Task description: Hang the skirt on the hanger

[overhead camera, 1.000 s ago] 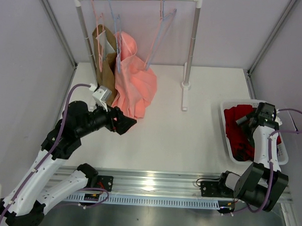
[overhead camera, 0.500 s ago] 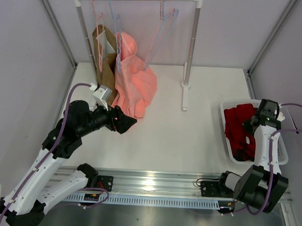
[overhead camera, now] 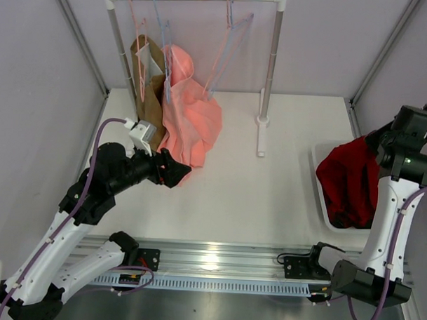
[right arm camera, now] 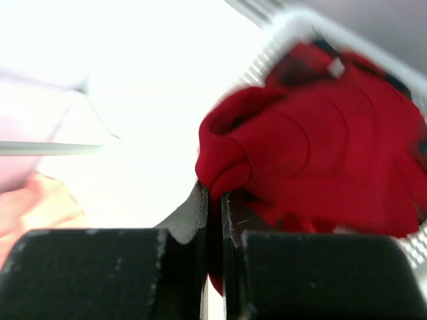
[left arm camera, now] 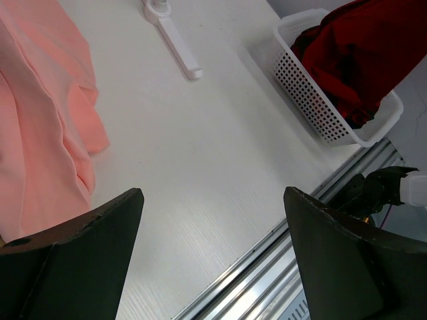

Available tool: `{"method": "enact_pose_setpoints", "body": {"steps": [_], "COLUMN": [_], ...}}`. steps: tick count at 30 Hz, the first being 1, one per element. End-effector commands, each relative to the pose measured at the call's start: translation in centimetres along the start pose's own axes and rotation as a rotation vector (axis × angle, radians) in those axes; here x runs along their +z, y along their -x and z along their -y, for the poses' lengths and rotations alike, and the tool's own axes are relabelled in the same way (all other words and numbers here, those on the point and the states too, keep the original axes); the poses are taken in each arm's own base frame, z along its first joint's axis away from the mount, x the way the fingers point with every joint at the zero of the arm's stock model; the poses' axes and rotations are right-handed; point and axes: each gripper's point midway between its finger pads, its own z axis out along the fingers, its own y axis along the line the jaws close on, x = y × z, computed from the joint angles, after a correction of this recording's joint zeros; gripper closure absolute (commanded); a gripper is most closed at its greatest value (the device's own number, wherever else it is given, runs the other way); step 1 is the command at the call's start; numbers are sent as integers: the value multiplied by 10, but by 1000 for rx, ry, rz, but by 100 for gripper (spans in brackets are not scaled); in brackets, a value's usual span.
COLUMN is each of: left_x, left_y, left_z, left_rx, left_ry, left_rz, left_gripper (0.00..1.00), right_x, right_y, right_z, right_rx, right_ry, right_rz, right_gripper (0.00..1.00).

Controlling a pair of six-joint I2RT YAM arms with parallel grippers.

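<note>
While my right gripper (right arm camera: 215,200) pinches a fold of the skirt (overhead camera: 349,182), the cloth hangs partly inside the basket (overhead camera: 323,206) at the right of the frame.
My left gripper (left arm camera: 212,200) is spread and empty at left, near the pink garment (overhead camera: 194,117). The hanger (overhead camera: 227,56) hangs on the rail, top centre, well apart from the skirt. I judge the pinch thin: the fold could slip out, or the hem could catch the basket rim and drag it.
</note>
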Motion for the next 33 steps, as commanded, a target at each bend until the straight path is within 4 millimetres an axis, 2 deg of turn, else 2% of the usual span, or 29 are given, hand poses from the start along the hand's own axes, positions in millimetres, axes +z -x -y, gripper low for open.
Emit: {"method": "enact_pose_setpoints", "body": {"steps": [1, 2, 5, 6, 8, 9, 10, 12, 13, 15, 16, 18, 19, 21, 23, 26, 31, 32, 33], "left_x": [-6, -5, -5, -6, -5, -5, -4, -4, -4, -5, -5, -6, -6, -7, -7, -7, -4, -3, -3], "left_y": [15, 15, 16, 15, 15, 16, 16, 15, 14, 15, 15, 15, 15, 14, 15, 17, 21, 22, 23], "left_z": [5, 5, 4, 5, 4, 4, 4, 4, 3, 3, 2, 1, 1, 0, -1, 2, 16, 18, 19], "left_rx": [10, 10, 13, 14, 14, 14, 14, 14, 14, 14, 14, 17, 17, 18, 18, 13, -13, -15, -21], "left_ry": [-3, -3, -1, -2, -1, -2, -1, 0, 1, 4, 6, 11, 12, 16, 16, 1, -74, -82, -89], "left_rz": [47, 46, 50, 49, 50, 52, 51, 51, 50, 58, 59, 65, 67, 75, 79, 92, 109, 117, 117], "left_gripper": [9, 8, 9, 9, 9, 9, 9, 9, 9, 9, 9, 9, 9, 9, 9, 9, 7, 7, 7], "right_x": [-35, -49, -63, -78, -87, -100, -102, -118, -128, -142, -158, -165, -180, -188, -205, -220, -224, -229, -224], "right_y": [39, 51, 62, 73, 77, 86, 91, 91, 99, 102, 110, 114, 116, 116, 115, 105, 70, 58, 46], "right_z": [-34, -46, -72, -83, -99, -108, -114, -134, -143, -157, -163, -176, -185, -198, -209, -228, -250, -256, -259], "right_rx": [-21, -20, -41, -48, -69, -74, -74, -97, -98, -113, -111, -116, -119, -114, -117, -124, -160, -170, -184], "right_ry": [125, 170, 270, 313, 368, 407, 425, 521, 560, 620, 654, 705, 762, 816, 884, 960, 1009, 1020, 1008], "right_rz": [90, 123, 132, 163, 168, 198, 213, 209, 237, 249, 280, 283, 287, 278, 282, 246, 160, 141, 123], "right_gripper": [100, 100, 100, 100, 100, 100, 100, 100, 100, 100, 100, 100, 100, 100, 100, 100, 100, 100, 100]}}
